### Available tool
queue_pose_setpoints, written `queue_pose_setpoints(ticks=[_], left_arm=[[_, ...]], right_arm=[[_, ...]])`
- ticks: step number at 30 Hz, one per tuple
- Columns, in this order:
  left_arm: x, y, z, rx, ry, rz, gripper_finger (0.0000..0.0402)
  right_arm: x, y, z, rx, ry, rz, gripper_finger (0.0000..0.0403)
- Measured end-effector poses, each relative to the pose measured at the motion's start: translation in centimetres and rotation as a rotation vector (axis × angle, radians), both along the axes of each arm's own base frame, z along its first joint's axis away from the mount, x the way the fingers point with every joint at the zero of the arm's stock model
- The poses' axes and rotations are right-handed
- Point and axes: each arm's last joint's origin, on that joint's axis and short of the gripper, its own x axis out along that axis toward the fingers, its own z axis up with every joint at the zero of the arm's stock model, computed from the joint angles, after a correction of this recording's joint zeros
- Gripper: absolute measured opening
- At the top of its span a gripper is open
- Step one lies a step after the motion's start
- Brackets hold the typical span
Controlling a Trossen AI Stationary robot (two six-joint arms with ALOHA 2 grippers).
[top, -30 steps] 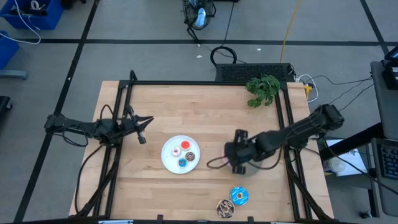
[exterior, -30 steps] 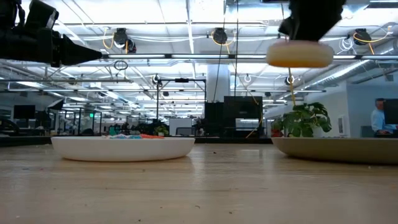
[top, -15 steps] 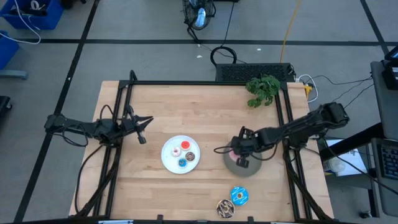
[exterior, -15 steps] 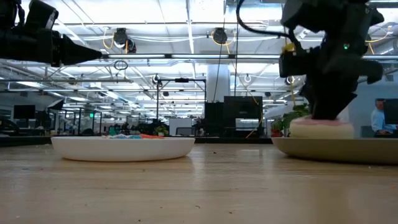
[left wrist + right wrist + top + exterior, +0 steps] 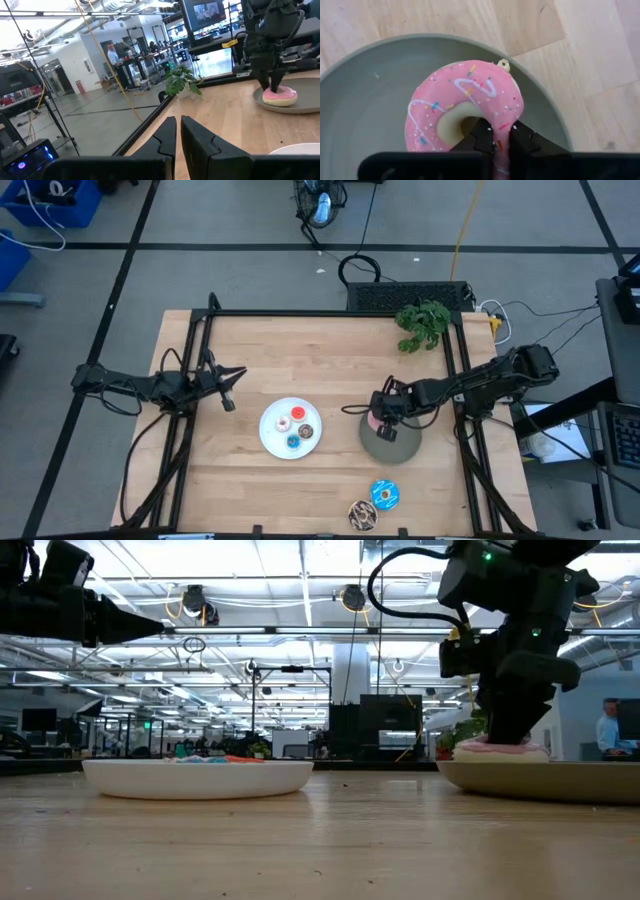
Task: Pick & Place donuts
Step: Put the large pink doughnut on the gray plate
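On wooden table (image 5: 300, 350), grey plate (image 5: 400, 448).

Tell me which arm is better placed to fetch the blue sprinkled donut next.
Likely the right: its gripper is at the grey plate, near the blue sprinkled donut; the left gripper waits beyond the white plate.

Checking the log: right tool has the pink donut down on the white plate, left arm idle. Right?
Wrong plate. The right tool has the pink donut on the grey plate, as the high view shows; the white plate holds the tiny donuts. Left tool idle.
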Motion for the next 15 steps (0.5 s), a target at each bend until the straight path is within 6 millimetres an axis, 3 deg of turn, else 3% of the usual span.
queue_pose_setpoints(ticks=[5,15], left_arm=[[0.0,0.0,-0.01,0.0,0.0,0.0,0.0033],[0.0,0.0,0.0,-0.004,-0.002,0.0,0.0033]], right_arm=[[-0.02,0.05,-0.01,0.014,0.002,-0.013,0.005],[-0.61,-0.48,0.14,0.008,0.045,-0.066,0.0183]])
